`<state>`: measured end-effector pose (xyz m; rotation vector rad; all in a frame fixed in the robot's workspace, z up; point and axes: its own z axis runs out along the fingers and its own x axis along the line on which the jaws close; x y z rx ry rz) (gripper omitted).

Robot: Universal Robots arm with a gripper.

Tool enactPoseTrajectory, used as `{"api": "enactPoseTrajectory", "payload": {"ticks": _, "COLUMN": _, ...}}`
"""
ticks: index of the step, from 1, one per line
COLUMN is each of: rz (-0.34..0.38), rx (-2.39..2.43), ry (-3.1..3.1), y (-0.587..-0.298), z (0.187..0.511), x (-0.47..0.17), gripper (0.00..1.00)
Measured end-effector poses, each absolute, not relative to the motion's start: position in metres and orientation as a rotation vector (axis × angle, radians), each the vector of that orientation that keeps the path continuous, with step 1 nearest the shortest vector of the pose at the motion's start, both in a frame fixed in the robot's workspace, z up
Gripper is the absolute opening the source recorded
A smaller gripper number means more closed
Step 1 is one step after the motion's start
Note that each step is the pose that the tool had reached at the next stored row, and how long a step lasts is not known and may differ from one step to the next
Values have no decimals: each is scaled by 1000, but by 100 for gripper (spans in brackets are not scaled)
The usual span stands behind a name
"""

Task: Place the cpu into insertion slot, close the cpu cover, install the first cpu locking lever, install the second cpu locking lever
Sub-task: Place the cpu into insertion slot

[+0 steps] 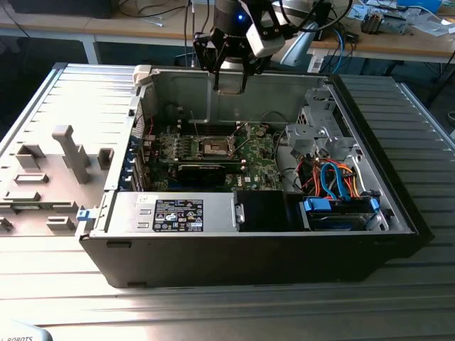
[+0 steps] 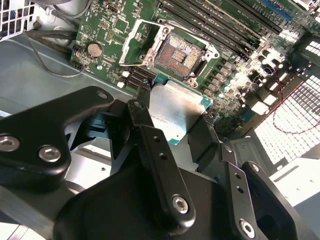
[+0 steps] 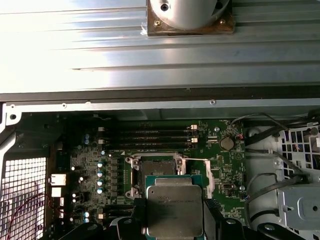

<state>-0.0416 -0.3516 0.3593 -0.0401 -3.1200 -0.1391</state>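
Observation:
My gripper point(image 1: 231, 77) hangs above the open computer case, shut on the cpu point(image 1: 231, 81), a flat square chip with a silvery top. In both wrist views the cpu point(image 2: 175, 106) point(image 3: 175, 204) sits between the black fingers point(image 2: 144, 116), held well above the board. The insertion slot point(image 2: 179, 52) point(image 3: 154, 166) point(image 1: 213, 147) lies uncovered on the green motherboard, its dark centre showing. The cpu cover point(image 2: 131, 44) point(image 3: 209, 175), a thin metal frame, is swung open on the slot's side nearest the coin battery. The cpu hovers just off the slot, not over its centre.
Long black memory slots point(image 3: 147, 136) run beside the socket. A coin battery point(image 2: 93, 49) and thin cables point(image 3: 270, 180) lie near it. The case holds a power supply point(image 1: 178, 213), drive bays with blue and orange cables point(image 1: 334, 181), and tall metal walls point(image 1: 185, 92).

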Motion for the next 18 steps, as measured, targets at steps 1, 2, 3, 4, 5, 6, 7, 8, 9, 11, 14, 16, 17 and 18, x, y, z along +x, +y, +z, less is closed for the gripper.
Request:
{"api": "enactPoseTrajectory", "payload": {"ticks": 1, "rz": -139, "rx": -40, "ry": -3120, "y": -352, "z": 359, "x": -42, "gripper": 54}}
{"api": "enactPoseTrajectory", "payload": {"ticks": 2, "rz": -139, "rx": -40, "ry": -3120, "y": -352, "z": 359, "x": -42, "gripper": 54}}
{"api": "enactPoseTrajectory", "payload": {"ticks": 3, "rz": -139, "rx": -40, "ry": -3120, "y": -352, "z": 359, "x": -42, "gripper": 54}}
{"api": "enactPoseTrajectory", "payload": {"ticks": 4, "rz": -139, "rx": -40, "ry": -3120, "y": -352, "z": 359, "x": -42, "gripper": 54}}
{"api": "enactPoseTrajectory", "payload": {"ticks": 5, "rz": -139, "rx": -40, "ry": -3120, "y": -352, "z": 359, "x": -42, "gripper": 54}}
{"api": "enactPoseTrajectory", "payload": {"ticks": 6, "rz": -139, "rx": -40, "ry": -3120, "y": -352, "z": 358, "x": -42, "gripper": 54}}
{"api": "enactPoseTrajectory", "payload": {"ticks": 7, "rz": -139, "rx": -40, "ry": -3120, "y": -352, "z": 356, "x": -43, "gripper": 54}}
{"api": "enactPoseTrajectory", "payload": {"ticks": 8, "rz": -139, "rx": -40, "ry": -3120, "y": -352, "z": 354, "x": -44, "gripper": 54}}
{"api": "enactPoseTrajectory", "payload": {"ticks": 9, "rz": -139, "rx": -40, "ry": -3120, "y": -352, "z": 354, "x": -44, "gripper": 54}}
{"api": "enactPoseTrajectory", "payload": {"ticks": 11, "rz": -139, "rx": -40, "ry": -3120, "y": -352, "z": 354, "x": -44, "gripper": 54}}
{"api": "enactPoseTrajectory", "payload": {"ticks": 14, "rz": -139, "rx": -40, "ry": -3120, "y": -352, "z": 354, "x": -44, "gripper": 54}}
{"api": "enactPoseTrajectory", "payload": {"ticks": 16, "rz": -139, "rx": -40, "ry": -3120, "y": -352, "z": 353, "x": -44, "gripper": 54}}
{"api": "enactPoseTrajectory", "payload": {"ticks": 17, "rz": -139, "rx": -40, "ry": -3120, "y": -352, "z": 353, "x": -44, "gripper": 54}}
{"api": "enactPoseTrajectory", "payload": {"ticks": 18, "rz": -139, "rx": -40, "ry": -3120, "y": -352, "z": 353, "x": -45, "gripper": 54}}
